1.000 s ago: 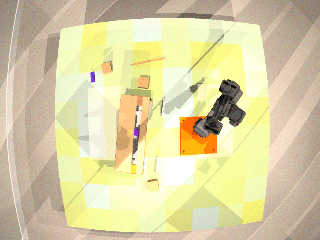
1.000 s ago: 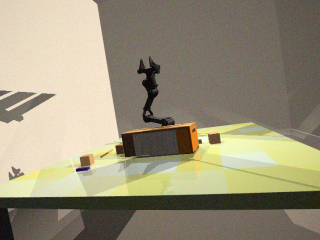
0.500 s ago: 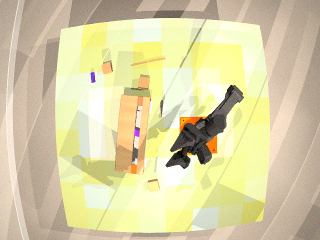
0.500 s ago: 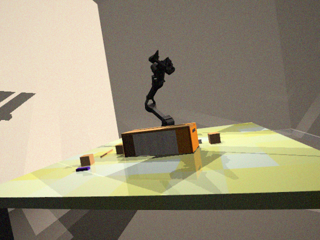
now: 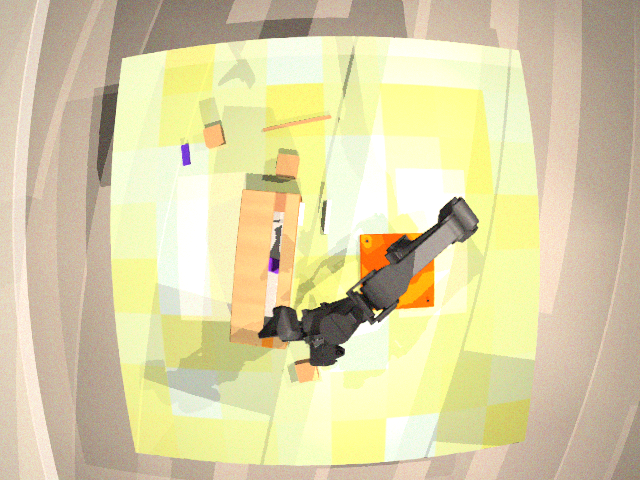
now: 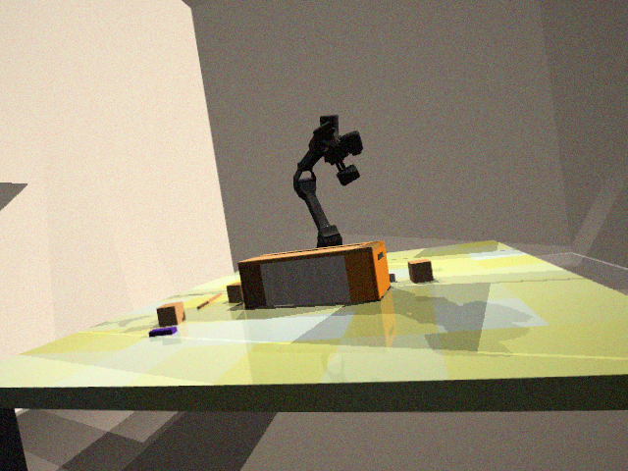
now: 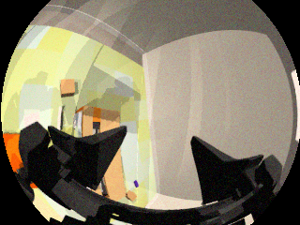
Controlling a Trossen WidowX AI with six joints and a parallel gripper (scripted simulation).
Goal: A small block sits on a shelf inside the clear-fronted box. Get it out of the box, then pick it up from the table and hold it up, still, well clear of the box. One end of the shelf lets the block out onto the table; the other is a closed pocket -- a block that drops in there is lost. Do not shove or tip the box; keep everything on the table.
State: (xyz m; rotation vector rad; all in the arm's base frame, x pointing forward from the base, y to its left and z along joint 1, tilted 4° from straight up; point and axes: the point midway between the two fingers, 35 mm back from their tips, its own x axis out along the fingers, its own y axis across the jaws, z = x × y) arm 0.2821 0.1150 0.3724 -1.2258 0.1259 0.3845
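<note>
The long orange-tan box [image 5: 253, 258] [image 6: 362, 271] lies on the table left of the arm's base. The small purple block [image 5: 272, 265] shows through the box's clear side, about halfway along the shelf. It is hidden in the exterior view, where only a grey panel of the box faces the camera. My gripper [image 5: 271, 325] [image 6: 347, 175] [image 7: 159, 135] is open and empty. It hangs high in the air, above the near end of the box and not touching it. In the wrist view the box [image 7: 112, 172] lies low on the left, below the fingers.
A flat purple piece [image 5: 185, 154] [image 6: 163, 331] lies apart from the box. Three tan cubes [image 5: 213, 135] [image 5: 287, 164] [image 5: 306, 370] and a thin stick [image 5: 296, 122] [image 6: 208, 300] lie around the box. The arm stands on an orange plate [image 5: 369, 263].
</note>
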